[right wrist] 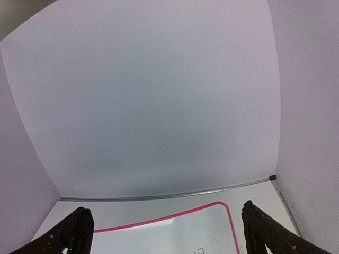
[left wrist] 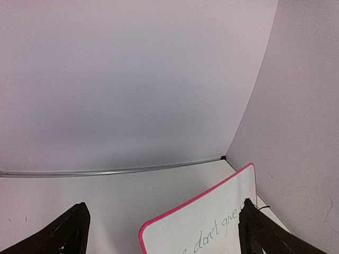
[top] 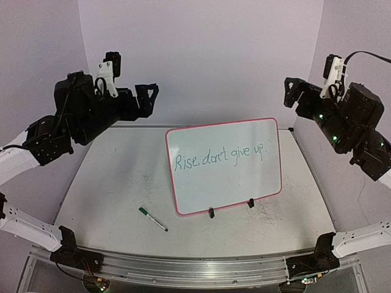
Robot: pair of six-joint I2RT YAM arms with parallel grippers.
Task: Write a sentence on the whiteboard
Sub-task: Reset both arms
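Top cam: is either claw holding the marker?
No, the marker lies on the table beside the whiteboard, while the left claw and right claw hang open above.

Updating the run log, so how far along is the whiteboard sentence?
Done: the whiteboard reads "Rise, don't give up." in green, ending in a full stop. In hand: nothing; the marker lies on the table, and the left gripper and right gripper hang open above, empty. Left: apparently nothing.

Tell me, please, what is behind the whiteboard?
Past the top edge of the whiteboard, the table and the back wall show; the patch directly behind its panel is covered.
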